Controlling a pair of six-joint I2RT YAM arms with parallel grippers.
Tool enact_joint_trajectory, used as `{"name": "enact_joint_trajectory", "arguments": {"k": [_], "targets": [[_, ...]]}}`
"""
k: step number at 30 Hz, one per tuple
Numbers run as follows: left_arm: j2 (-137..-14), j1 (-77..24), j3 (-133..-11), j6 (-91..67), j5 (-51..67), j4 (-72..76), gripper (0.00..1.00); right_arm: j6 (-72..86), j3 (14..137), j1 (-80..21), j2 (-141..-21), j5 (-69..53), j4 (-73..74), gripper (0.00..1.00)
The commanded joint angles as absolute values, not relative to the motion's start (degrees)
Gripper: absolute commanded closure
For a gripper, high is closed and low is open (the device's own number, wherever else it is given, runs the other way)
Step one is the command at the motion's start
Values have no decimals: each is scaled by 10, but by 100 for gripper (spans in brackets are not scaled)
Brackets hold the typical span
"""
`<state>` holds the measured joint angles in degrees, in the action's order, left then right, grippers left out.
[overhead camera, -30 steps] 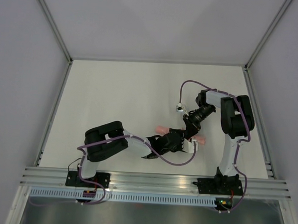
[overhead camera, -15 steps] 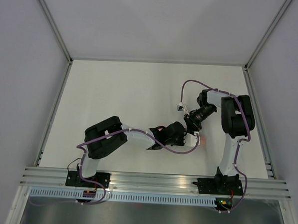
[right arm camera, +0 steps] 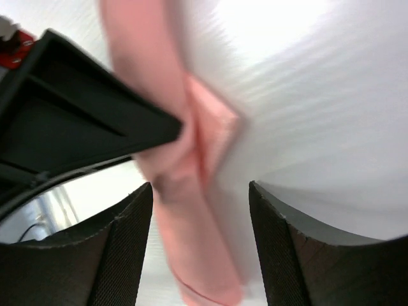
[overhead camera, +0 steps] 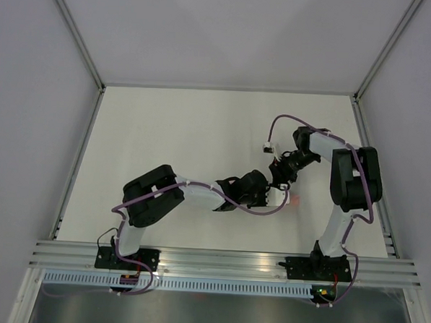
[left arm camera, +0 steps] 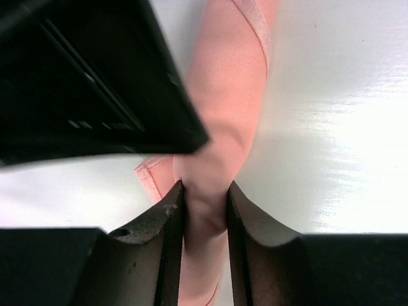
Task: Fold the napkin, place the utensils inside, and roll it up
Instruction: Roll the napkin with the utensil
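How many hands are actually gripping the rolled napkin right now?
1. The left hand is clamped on the rolled napkin. The right hand stands open around the roll, not closed on it.

white table lying flat, catching soft glare | pale grey wall panels standing along the table's left, far and right edges | metal posts rising from the table's far corners | aluminium rails running along the table's near edge | slotted strip sitting just outside those rails
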<state>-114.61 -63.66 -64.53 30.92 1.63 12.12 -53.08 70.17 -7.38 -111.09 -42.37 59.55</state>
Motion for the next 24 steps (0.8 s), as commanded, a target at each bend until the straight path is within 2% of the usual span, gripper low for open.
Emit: {"name": "enact_joint_trajectory", "arguments": {"k": [1,12,24], "targets": [[-1179,-632,-636,253,76,10,71,-493,693,-47,-1061,-402,490,32],[-1195,-580,-698,214,182,-92,71,-435,633,43,-948,-451,387,31],[-1262,-494,-824,171,379,-227,67,-470,426,59,-672,-463,254,29]]}}
